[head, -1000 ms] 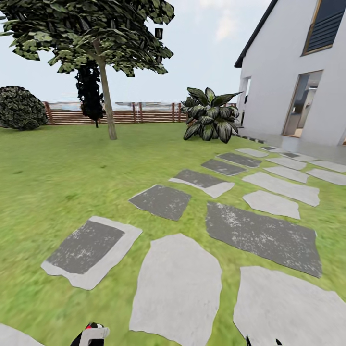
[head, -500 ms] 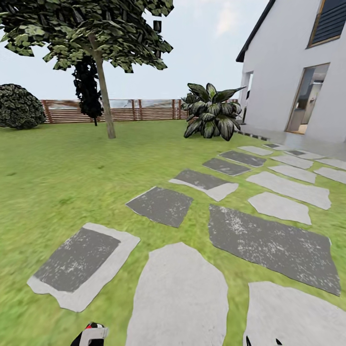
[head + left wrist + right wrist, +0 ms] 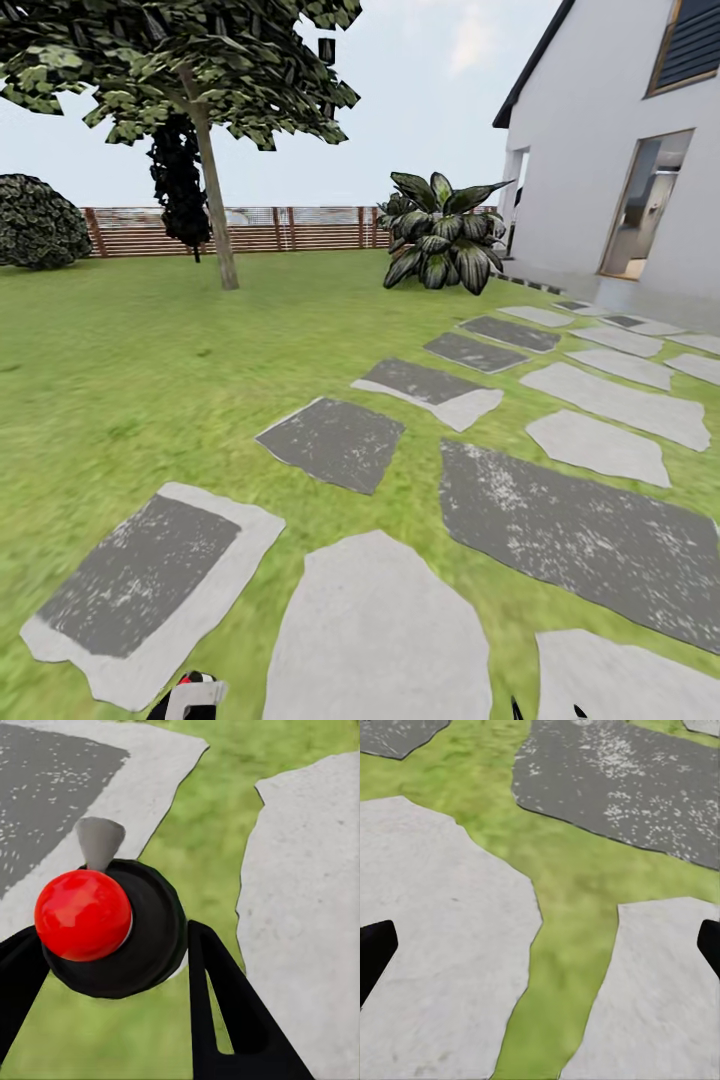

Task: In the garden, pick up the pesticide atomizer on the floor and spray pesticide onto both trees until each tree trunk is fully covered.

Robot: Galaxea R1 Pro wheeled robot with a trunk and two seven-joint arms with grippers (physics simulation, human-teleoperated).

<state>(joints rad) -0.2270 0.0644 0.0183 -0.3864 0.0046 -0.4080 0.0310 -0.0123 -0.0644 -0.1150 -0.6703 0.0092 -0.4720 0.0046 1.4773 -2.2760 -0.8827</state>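
Observation:
The pesticide atomizer has a black round head, a glossy red knob and a grey cone nozzle. My left gripper is shut on it, one black finger on each side, above grass and paving. Its red, white and black top peeks over the head view's lower edge. My right gripper is open and holds nothing, and its tips poke up at the bottom. A tree with a grey-tan trunk and a blocky green canopy stands far off on the lawn, left of centre.
Grey stone slabs run from under me toward the white house at right. A striped broad-leaved plant stands by the house. A dark columnar tree, a round bush and the brown slat fence line the back.
The whole view has shifted: the slabs slide down and toward me and the house edges right, so the camera has advanced. Both grippers stay as they were.

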